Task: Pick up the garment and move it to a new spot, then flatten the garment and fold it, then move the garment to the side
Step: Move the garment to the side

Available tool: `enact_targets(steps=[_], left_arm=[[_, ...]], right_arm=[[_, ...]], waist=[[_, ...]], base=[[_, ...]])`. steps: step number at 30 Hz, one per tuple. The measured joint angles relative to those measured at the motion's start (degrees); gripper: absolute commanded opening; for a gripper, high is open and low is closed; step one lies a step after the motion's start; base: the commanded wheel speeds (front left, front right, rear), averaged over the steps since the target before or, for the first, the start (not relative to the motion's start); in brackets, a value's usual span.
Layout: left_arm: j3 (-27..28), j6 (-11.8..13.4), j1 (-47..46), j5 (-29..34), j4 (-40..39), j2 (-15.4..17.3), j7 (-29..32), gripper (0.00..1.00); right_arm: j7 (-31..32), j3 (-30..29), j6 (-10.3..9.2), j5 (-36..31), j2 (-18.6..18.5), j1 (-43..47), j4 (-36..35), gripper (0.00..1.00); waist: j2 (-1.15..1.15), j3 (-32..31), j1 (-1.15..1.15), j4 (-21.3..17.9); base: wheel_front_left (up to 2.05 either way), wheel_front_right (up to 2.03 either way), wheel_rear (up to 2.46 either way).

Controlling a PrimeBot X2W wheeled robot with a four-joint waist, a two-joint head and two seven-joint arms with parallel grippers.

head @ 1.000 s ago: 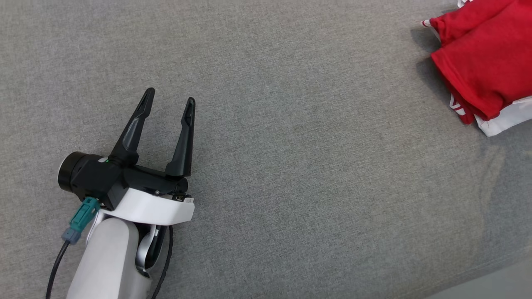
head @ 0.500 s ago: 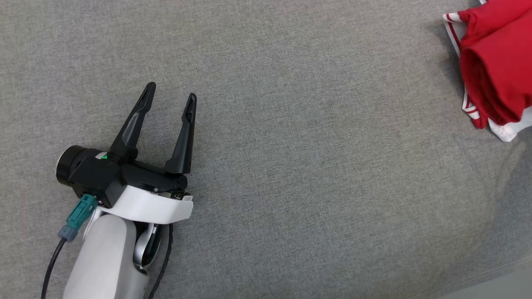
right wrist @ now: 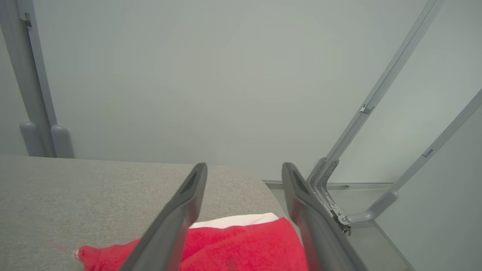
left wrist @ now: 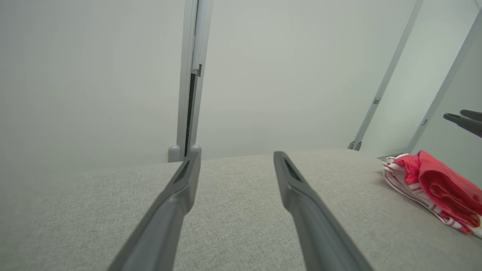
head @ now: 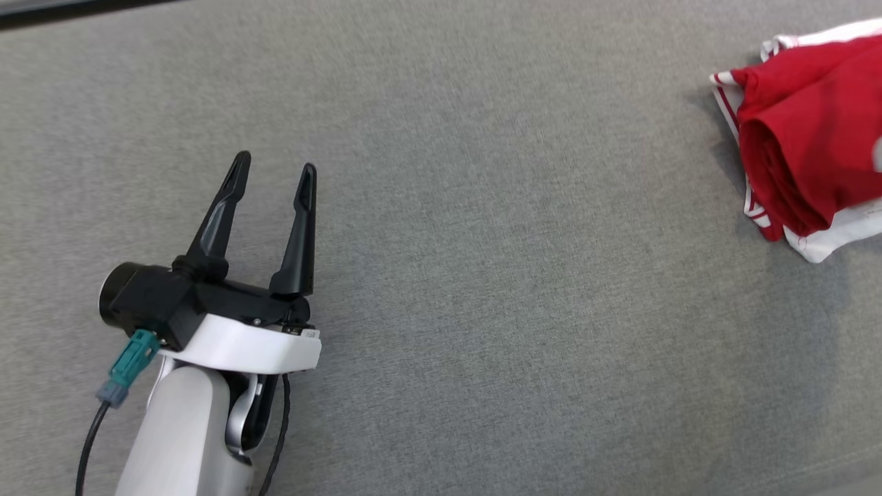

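The garment (head: 806,145) is a red piece with white, red-striped trim, lying bunched at the far right of the grey fabric surface (head: 482,275). In the left wrist view the garment (left wrist: 437,184) sits at the right. My left gripper (head: 275,163) rests open at the lower left, far from the garment, with nothing between its fingers (left wrist: 237,152). My right gripper (right wrist: 245,165) hovers over the garment (right wrist: 244,244), fingers apart and holding nothing. Its fingertips (left wrist: 465,119) show above the garment in the left wrist view.
The surface's far edge (head: 83,7) runs along the top of the head view. Its right end (right wrist: 263,180) lies close beside the garment. Grey metal frame bars (right wrist: 361,113) and a post (left wrist: 192,75) stand before a pale wall.
The red bundle has changed shape and settled onto the surface with more white trim showing. The head view has shifted, bringing the far edge in. The left gripper has barely moved.
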Motion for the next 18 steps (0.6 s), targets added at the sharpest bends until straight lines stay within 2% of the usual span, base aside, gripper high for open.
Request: enact_targets(steps=[3,7,10,18], left_arm=[[1.15,0.01,1.36,-0.48,-0.03,-0.38,0.00,1.00],[2.34,0.24,3.38,-0.99,0.00,-0.62,0.01,1.00],[2.99,1.27,5.25,-2.32,-0.11,-0.60,0.00,1.00],[2.85,3.39,10.24,-4.09,1.36,-0.68,0.00,1.00]], right_arm=[[-0.18,2.32,0.00,3.78,3.11,2.83,-4.49,1.00],[-0.26,4.82,0.00,7.35,4.50,8.52,-13.46,1.00],[-0.26,4.63,0.00,9.84,6.24,13.16,-18.30,1.00],[-0.26,7.34,-0.04,11.96,12.21,24.49,-27.52,1.00]], waist=[[0.00,-2.82,0.00,0.97],[0.00,-6.73,0.00,2.77],[0.00,-9.47,0.00,4.41],[0.00,-15.60,0.00,9.13]], base=[[0.00,0.00,0.00],[0.00,0.00,0.00],[0.00,0.00,0.00],[0.00,0.00,0.00]])
